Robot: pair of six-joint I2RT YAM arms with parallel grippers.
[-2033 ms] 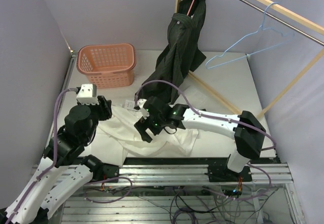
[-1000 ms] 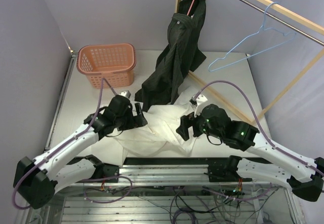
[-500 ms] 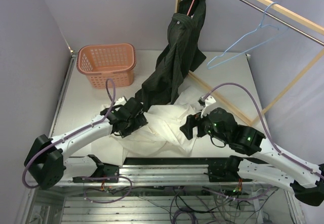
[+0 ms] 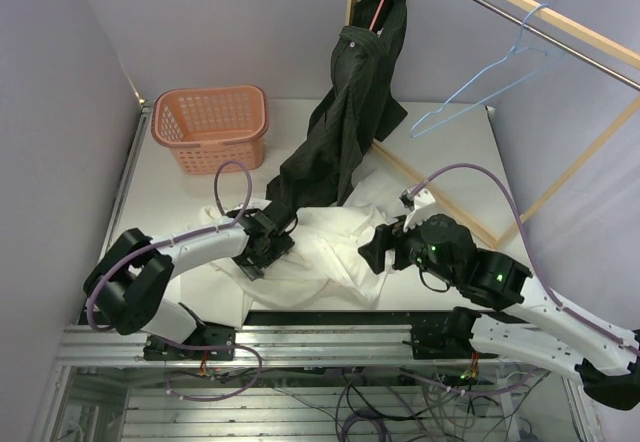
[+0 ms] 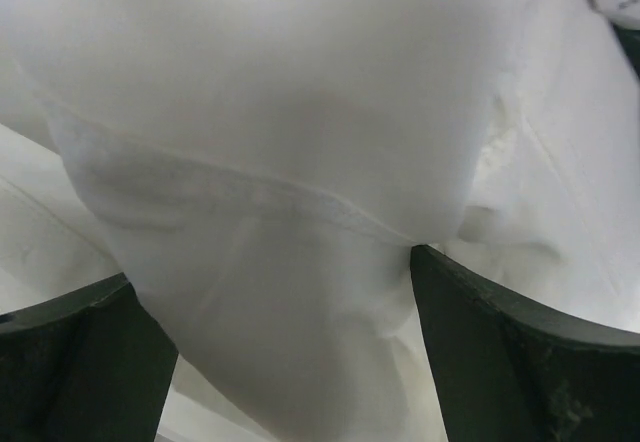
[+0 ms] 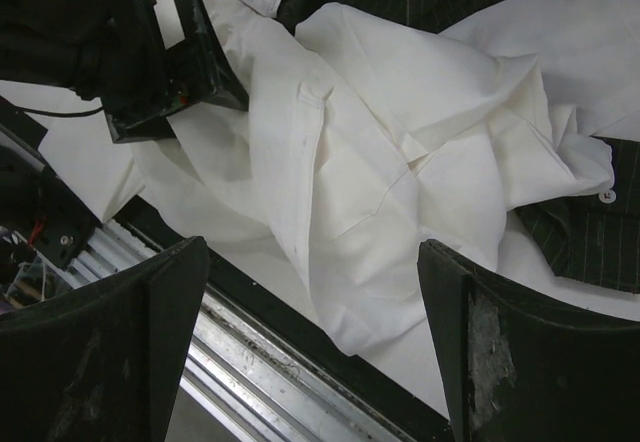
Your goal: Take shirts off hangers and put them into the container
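Tabletop (image 4: 440, 152): white shirt (image 4: 320, 262) crumpled; left tool (image 5: 295, 362) agape astride it, right tool (image 6: 310, 352) agape above; basket (image 4: 213, 138) overhead-only.

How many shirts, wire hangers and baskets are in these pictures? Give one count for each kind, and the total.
Long-sleeved button-up shirts: 2 (plain white shirt, dark pinstriped shirt)
Thin wire hangers: 2 (light blue hanger, pink hanger)
Salmon-orange plastic lattice basket: 1
Total: 5
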